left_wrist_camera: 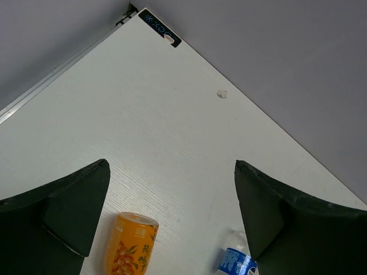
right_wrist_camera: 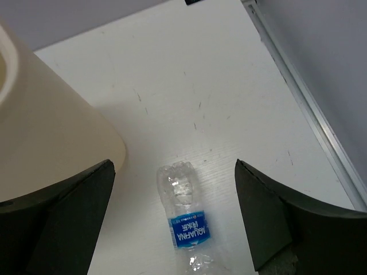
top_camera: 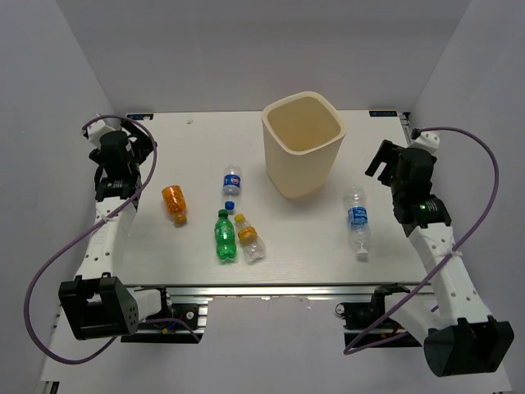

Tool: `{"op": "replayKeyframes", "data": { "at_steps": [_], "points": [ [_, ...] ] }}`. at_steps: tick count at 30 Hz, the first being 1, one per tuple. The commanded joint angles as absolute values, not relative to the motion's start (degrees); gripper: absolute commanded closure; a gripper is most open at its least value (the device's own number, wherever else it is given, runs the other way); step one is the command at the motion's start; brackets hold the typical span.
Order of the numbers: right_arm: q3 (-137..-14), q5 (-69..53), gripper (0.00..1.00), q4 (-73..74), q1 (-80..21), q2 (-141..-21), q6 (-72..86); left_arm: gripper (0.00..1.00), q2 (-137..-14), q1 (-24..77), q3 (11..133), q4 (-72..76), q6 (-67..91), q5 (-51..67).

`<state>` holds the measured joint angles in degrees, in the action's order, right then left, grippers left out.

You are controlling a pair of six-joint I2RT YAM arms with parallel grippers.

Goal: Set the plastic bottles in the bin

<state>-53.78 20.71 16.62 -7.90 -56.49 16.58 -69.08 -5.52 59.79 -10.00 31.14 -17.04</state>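
Observation:
The cream bin stands upright at the back middle of the table. Left of it lie an orange bottle, a clear blue-label bottle, a green bottle and a clear bottle with an orange label and yellow cap. Another clear blue-label bottle lies right of the bin. My left gripper hovers open at the back left; its view shows the orange bottle and a blue-label bottle. My right gripper is open above the right bottle, beside the bin.
The white table ends at a metal rail in front and grey walls on the other sides. A small white scrap lies near the back edge. Purple cables loop off both arms.

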Motion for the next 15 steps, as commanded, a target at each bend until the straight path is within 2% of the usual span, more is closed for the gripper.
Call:
{"op": "replayKeyframes", "data": {
  "at_steps": [1, 10, 15],
  "points": [
    [-53.09, 20.14, 0.11, 12.66, -8.0, -54.41, 16.35, 0.02, -68.38, -5.54, 59.68, -8.18, 31.47, -15.65],
    [-46.15, 13.98, 0.11, 17.4, -8.0, -59.23, 19.6, 0.02, -70.75, -5.45, 58.62, -7.64, 31.11, -15.21],
    [-39.65, 8.62, 0.11, 11.26, -8.0, -66.43, 18.46, 0.02, -72.24, -5.45, 58.54, -7.47, 30.59, -16.08]
  ]
}}
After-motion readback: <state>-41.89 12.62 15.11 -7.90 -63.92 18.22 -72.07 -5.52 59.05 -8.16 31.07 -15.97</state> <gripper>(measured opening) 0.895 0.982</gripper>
